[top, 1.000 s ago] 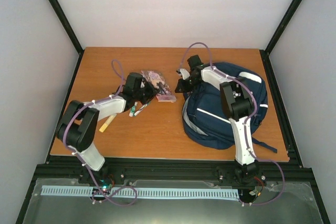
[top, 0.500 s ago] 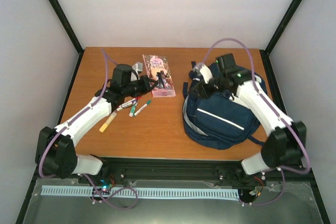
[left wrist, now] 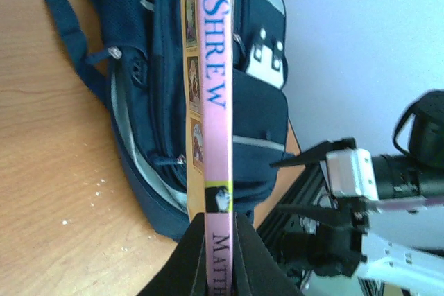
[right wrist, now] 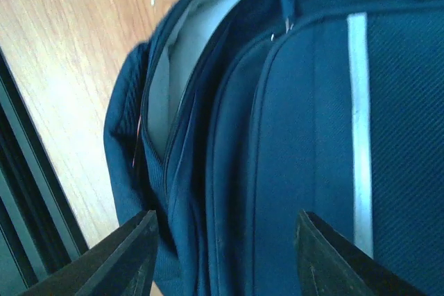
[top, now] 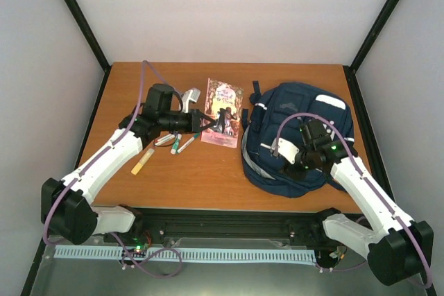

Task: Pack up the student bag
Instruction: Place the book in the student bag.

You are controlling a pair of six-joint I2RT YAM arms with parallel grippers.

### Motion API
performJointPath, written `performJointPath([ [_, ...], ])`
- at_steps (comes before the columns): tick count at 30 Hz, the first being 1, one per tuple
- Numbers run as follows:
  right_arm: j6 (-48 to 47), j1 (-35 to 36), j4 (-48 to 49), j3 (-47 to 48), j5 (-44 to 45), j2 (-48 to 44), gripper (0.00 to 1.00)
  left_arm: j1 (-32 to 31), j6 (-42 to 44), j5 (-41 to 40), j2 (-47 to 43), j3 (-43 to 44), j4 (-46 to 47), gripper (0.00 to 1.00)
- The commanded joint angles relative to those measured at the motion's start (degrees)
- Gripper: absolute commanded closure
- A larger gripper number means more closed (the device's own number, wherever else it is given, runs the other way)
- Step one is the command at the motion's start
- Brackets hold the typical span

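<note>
On worktop [top: 208, 171] student bag [top: 298, 136] is lying right side, main zip gaping, nothing seen inside yet; left tool [left wrist: 220, 230] is clamping book [left wrist: 211, 88] just beside bag; right tool [right wrist: 225, 240] is hovering spread-open over bag; pens [top: 177, 142] are waiting, unpacked.

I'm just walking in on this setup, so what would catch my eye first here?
The big navy student bag lies on the right side of the table, its main compartment partly open. The left gripper pinches a pink-spined book just left of it, while the right gripper hangs open over the bag.
</note>
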Motion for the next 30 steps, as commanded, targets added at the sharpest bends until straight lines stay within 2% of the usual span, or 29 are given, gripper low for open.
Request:
performJointPath([
  [1, -5.5, -0.3, -1.9, -3.3, 4.6, -1.8, 0.47, -3.1, 7.8, 4.7, -1.2, 4.8, -8.0, 0.99],
  [9, -8.8, -0.3, -0.4, -8.9, 8.1, -1.3, 0.49, -7.4, 10.9, 4.2, 0.4, 4.8, -12.3, 0.99],
  [14, -8.0, -0.2, 2.4, -11.3, 11.1, -1.0, 0.49, -7.7, 11.1, 4.3, 0.4, 3.1, -11.6, 0.99],
  [22, -8.1, -0.2, 2.8, -11.6, 10.6, 0.2, 0.5, -7.7, 12.1, 4.8, 0.4, 3.0, -12.8, 0.99],
  [27, -8.0, -0.1, 2.6, -11.3, 10.1, 0.7, 0.55, -7.8, 12.0, 5.4, 0.5, 2.7, -12.5, 0.99],
  [30, -8.3, -0.1, 2.1, -11.2, 9.5, 0.8, 0.61, -7.7, 12.1, 5.4, 0.4, 2.5, -12.5, 0.99],
])
